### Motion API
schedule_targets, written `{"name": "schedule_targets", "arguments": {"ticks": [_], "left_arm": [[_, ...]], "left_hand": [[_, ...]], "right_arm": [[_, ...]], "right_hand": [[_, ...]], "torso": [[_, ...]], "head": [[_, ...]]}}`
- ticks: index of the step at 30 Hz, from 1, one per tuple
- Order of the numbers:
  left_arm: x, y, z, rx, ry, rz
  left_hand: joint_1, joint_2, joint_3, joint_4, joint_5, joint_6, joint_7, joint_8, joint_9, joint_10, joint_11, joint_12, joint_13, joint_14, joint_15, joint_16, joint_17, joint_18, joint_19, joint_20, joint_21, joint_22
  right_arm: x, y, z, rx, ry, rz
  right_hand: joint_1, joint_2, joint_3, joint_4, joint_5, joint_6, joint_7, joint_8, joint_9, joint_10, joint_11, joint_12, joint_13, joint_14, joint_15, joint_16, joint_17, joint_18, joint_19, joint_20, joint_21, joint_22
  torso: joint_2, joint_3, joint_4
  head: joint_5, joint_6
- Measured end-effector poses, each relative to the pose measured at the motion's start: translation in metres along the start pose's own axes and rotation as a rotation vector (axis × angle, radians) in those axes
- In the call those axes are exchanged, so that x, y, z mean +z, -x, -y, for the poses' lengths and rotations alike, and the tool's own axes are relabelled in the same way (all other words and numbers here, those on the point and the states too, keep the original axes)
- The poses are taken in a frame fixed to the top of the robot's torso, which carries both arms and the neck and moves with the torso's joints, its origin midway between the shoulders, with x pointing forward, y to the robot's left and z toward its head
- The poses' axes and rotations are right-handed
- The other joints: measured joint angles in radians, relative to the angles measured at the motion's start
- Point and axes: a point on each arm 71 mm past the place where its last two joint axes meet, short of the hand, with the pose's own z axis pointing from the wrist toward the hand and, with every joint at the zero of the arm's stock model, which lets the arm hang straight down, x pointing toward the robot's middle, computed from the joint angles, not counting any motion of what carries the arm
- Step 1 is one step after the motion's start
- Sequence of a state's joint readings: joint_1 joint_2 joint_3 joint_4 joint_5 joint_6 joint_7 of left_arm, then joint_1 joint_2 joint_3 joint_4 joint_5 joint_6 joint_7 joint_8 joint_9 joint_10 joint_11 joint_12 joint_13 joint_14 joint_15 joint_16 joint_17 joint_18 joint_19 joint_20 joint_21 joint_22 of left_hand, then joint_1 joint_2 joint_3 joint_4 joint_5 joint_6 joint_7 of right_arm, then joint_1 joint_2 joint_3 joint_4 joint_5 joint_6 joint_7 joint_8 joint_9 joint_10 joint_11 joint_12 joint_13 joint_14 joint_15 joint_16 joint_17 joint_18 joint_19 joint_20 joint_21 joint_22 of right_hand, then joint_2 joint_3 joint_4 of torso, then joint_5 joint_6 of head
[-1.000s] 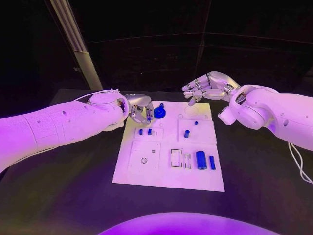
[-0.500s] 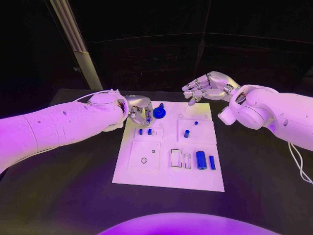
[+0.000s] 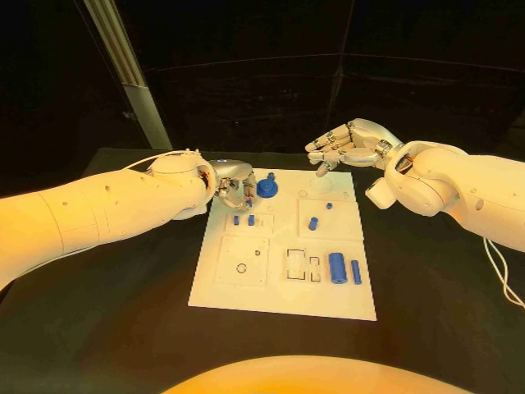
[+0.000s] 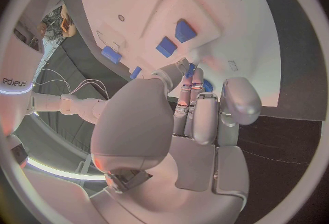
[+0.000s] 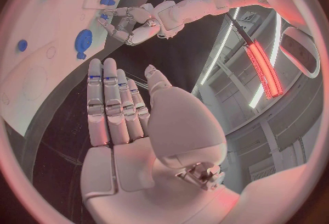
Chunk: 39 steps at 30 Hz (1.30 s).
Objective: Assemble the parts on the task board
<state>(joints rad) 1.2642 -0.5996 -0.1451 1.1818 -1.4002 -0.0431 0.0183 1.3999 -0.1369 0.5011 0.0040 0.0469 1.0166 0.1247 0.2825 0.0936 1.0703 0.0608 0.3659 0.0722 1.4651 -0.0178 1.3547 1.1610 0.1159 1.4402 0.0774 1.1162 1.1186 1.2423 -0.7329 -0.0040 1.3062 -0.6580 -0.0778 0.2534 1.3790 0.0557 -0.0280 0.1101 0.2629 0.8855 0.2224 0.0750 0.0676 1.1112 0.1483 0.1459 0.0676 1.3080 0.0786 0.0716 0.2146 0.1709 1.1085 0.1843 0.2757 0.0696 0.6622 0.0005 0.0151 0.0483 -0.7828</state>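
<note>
The white task board point(image 3: 245, 287) lies in the middle of the black table. A blue round part with a knob point(image 3: 267, 190) stands at the board's far left corner. My left hand point(image 3: 232, 184) has its fingers curled right beside this part. In the left wrist view the fingertips point(image 4: 188, 73) meet a bit of blue point(image 4: 206, 86), and I cannot tell whether they grip it. Two small blue pegs point(image 3: 244, 220) stand just in front of that hand. My right hand point(image 3: 348, 146) hovers over the board's far edge with its fingers loosely curled, holding nothing.
More blue parts sit on the board: a short peg point(image 3: 313, 223), a small one point(image 3: 329, 206), a thick cylinder point(image 3: 337, 268) and a thin one point(image 3: 356, 272). A pale post point(image 3: 123, 70) rises behind the table's far left. A cable point(image 3: 505, 283) hangs at the right.
</note>
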Motion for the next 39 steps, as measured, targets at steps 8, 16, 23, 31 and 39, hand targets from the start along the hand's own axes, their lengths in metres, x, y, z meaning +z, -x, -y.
{"name": "schedule_targets", "arguments": {"ticks": [8,16,23,31,39], "left_arm": [[0.0001,-0.0001,0.0002,0.0,0.001,-0.001],[-0.0001,-0.0005,-0.0009,0.0,0.006,-0.003],[-0.0006,-0.001,-0.0016,0.0,0.01,-0.003],[-0.0009,-0.001,-0.0016,0.0,0.009,-0.001],[-0.0008,-0.001,-0.0009,0.0,0.007,0.003]], "left_hand": [[-0.005,-0.005,0.0,0.0,0.0,0.0,0.0,-0.01,-0.005,0.0,0.0,-0.014,-0.003,0.0,0.0,0.0,-0.003,0.0,0.0,0.0,0.0,0.002],[-0.005,-0.005,0.003,-0.003,0.0,0.003,0.003,-0.01,-0.006,-0.002,0.006,-0.017,-0.004,0.0,0.0,0.0,-0.004,0.0,0.0,0.0,0.0,0.003],[-0.005,-0.005,0.004,-0.004,0.0,0.011,0.0,-0.01,-0.006,0.012,0.0,-0.017,0.0,0.0,0.0,0.0,-0.003,0.0,0.0,0.0,0.004,0.008],[-0.005,-0.005,0.004,-0.01,0.0,0.024,-0.005,-0.01,-0.006,0.023,-0.005,-0.013,0.005,0.0,0.0,0.0,-0.003,0.0,0.0,0.0,0.005,0.012],[-0.005,-0.005,0.004,-0.01,0.0,0.027,-0.002,-0.01,-0.006,0.027,-0.002,-0.013,0.006,0.0,0.0,0.0,-0.003,0.0,0.0,0.0,0.009,0.014]], "right_arm": [[0.0001,-0.0001,0.0,0.0,0.0,0.0],[0.0001,0.0,0.0001,0.0,0.0,0.0],[0.0,0.0001,0.0002,0.0,0.0,0.0],[0.0001,0.0,0.0002,0.0,0.0,-0.001],[0.0001,0.0,0.0002,0.0,-0.001,-0.001]], "right_hand": [[0.0,0.0,0.0,0.0,0.0,0.0,0.0,0.0,0.0,0.0,0.0,0.0,0.0,0.0,0.0,0.0,0.0,0.0,0.0,0.0,0.0,0.0],[0.0,0.0,0.0,0.0,0.0,0.0,0.0,0.0,0.0,0.0,0.0,0.0,0.0,0.0,0.0,0.0,0.0,0.0,0.0,0.0,0.0,0.0],[0.0,0.0,0.0,0.0,0.0,0.0,0.0,0.0,0.0,0.0,0.0,0.0,0.0,0.0,0.0,0.0,0.0,0.0,0.0,0.0,0.0,0.0],[0.0,0.0,0.003,0.003,0.0,0.0,0.0,0.004,0.0,0.0,0.0,0.004,0.0,0.0,0.0,0.0,-0.001,0.0,0.003,0.003,-0.005,0.0],[0.0,0.0,0.003,0.003,0.0,0.0,0.0,0.003,0.0,0.0,0.0,0.004,0.0,0.0,0.0,0.0,-0.001,0.0,0.003,0.003,-0.005,0.0]], "torso": [[0.0,0.0,0.0],[0.0,0.0,0.0],[0.0,0.0,0.0003],[0.0,-0.0002,0.0003],[0.0,0.0001,0.0003]], "head": [[0.001,0.0],[0.001,-0.001],[0.0,-0.002],[0.0,-0.003],[0.0,-0.003]]}}
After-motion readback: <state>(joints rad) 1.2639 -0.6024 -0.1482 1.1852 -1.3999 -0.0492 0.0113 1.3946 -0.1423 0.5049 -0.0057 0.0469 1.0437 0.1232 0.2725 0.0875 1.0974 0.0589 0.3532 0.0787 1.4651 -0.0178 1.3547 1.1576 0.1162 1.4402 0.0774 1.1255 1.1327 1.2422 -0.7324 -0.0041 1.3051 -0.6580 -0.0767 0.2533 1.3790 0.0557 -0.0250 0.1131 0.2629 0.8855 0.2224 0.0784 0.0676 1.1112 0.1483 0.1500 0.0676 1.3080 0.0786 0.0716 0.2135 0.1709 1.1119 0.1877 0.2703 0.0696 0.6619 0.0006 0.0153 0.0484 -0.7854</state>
